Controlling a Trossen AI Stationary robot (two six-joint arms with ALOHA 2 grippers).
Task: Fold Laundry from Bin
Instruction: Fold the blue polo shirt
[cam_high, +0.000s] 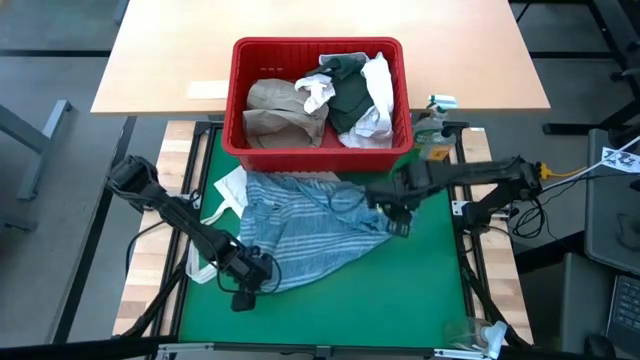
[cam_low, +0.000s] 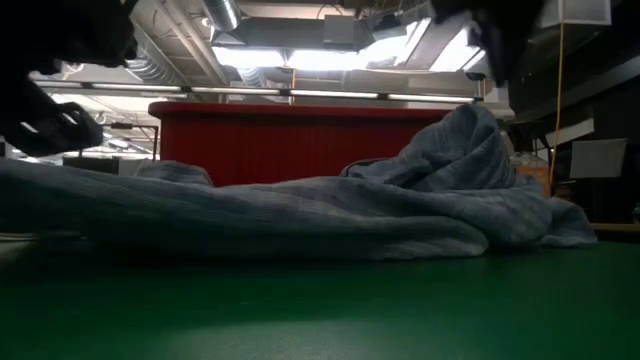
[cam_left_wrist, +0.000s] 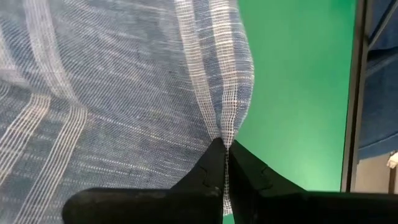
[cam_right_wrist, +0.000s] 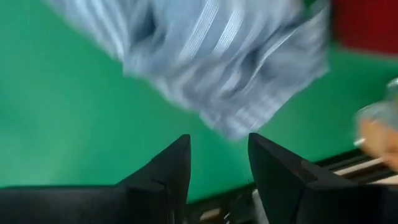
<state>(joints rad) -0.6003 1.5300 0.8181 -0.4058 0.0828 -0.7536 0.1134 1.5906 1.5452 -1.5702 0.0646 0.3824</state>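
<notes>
A blue-striped cloth (cam_high: 310, 225) lies spread and rumpled on the green mat (cam_high: 420, 290), just in front of the red bin (cam_high: 318, 148). The bin holds a tan shirt (cam_high: 280, 112), white pieces and a dark top (cam_high: 350, 100). My left gripper (cam_high: 262, 272) is at the cloth's near left edge, shut on it. My right gripper (cam_high: 398, 225) hovers open over the cloth's right end. In the right wrist view its fingers (cam_right_wrist: 219, 146) stand apart above bare mat, with a corner of the cloth (cam_right_wrist: 236, 124) just beyond them. My left gripper pinches a bunched edge of the blue-striped cloth (cam_left_wrist: 222, 134) between its two fingertips. The fingers slant down onto it from the table's left side. The cloth gathers into a narrow pleat at the fingertips and fans out from there; the rest lies on the mat.
A white tote bag (cam_high: 228, 192) lies partly under the cloth's left side, its strap (cam_high: 194, 266) trailing toward the near left. Small items (cam_high: 436, 128) stand right of the bin, and clear plastic (cam_high: 476, 336) lies at the near right corner. A wooden table (cam_high: 160, 60) lies beyond the bin.
</notes>
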